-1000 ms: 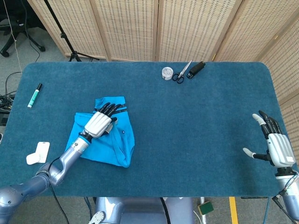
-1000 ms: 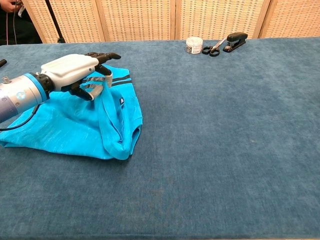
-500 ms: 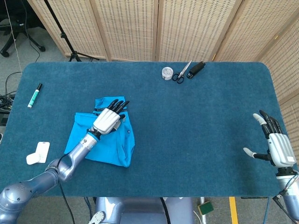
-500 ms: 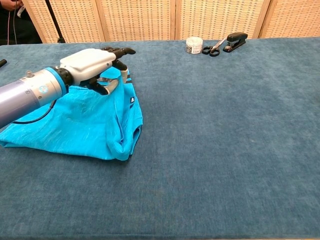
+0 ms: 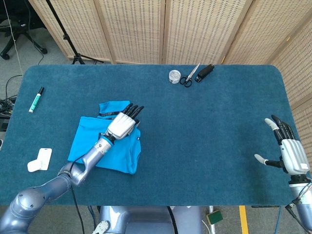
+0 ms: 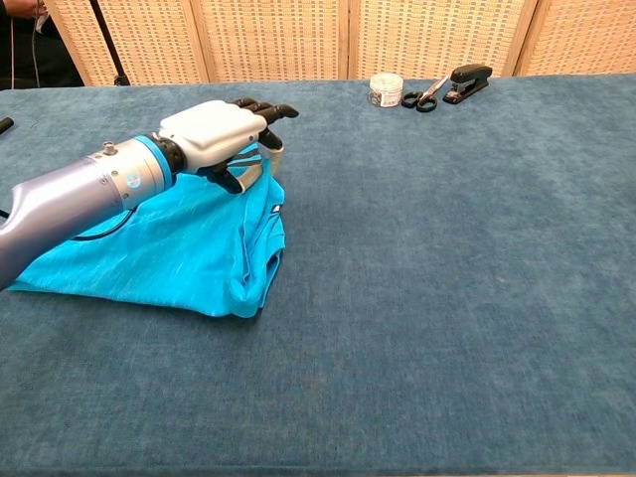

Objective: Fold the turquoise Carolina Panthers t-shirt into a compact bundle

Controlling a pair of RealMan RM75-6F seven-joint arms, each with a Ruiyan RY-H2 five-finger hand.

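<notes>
Blue carpet-like cloth covers the table [image 5: 204,146], with wicker screens standing behind it. From the head view, the shirt [image 5: 85,144] lies on the near left part of the table as a partly folded turquoise heap, its long axis running roughly left to right, with a striped edge showing at its far side. The left hand [image 5: 123,124] is over the shirt's far right corner, fingers pointing away toward the far right, and seems to have cloth under or in its fingers; this view does not settle the grasp. The right hand [image 5: 287,153] is well apart at the table's right edge, fingers spread and holding nothing, so the left is plainly the nearer one for any fold. A marker [image 5: 36,99] and a white tag [image 5: 39,159] lie left of the shirt, clear of it. A small jar [image 5: 174,76], scissors [image 5: 191,75] and a stapler [image 5: 205,71] sit together at the far edge, well away. From the chest view, the left hand [image 6: 221,134] shows its thumb and fingers curled down around a raised pleat of the shirt [image 6: 149,263] at that far right corner, so I judge it pinches the cloth there. The lifted edge falls toward the near right fold. Nothing stands between this hand and the rest of the shirt; the right hand is out of this view.
</notes>
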